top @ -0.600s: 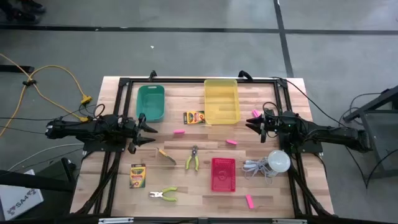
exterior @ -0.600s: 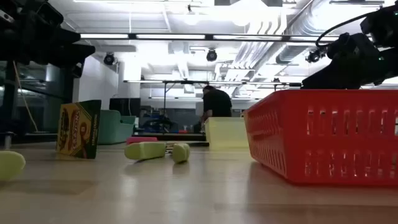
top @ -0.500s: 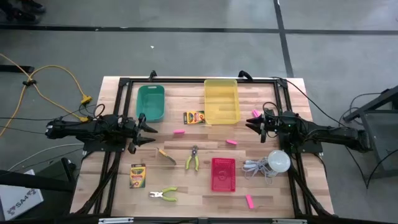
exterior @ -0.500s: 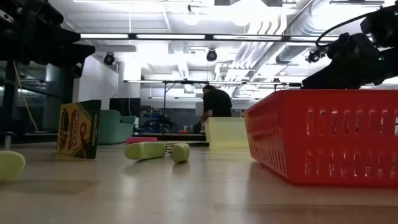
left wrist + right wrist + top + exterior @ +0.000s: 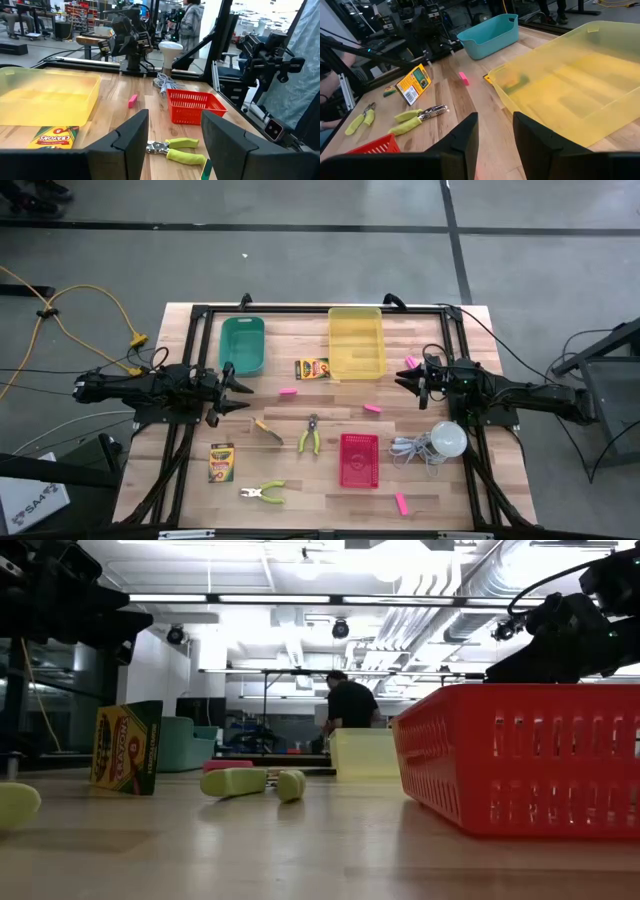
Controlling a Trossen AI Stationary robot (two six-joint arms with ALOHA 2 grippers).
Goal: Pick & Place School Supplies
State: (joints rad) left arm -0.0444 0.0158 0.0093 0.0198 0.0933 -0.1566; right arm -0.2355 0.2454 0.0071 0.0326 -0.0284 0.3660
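Both grippers' fingers stood apart, holding nothing: the left gripper (image 5: 240,397) near the teal bin (image 5: 242,345), the right gripper (image 5: 404,380) beside the yellow tray (image 5: 357,343). Crayon boxes (image 5: 312,368) and erasers (image 5: 372,408) lay scattered on the table (image 5: 300,480).

"CRAYONS" on the crayon box (image 5: 52,136) beside the yellow bin (image 5: 47,97)

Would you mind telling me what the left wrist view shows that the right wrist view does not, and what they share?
Only the left wrist view shows the white bulb, its cord and the right arm.

Only the right wrist view shows the teal bin and an upright crayon box.

Both show the yellow tray, the red basket, a pink eraser and green-handled pliers.
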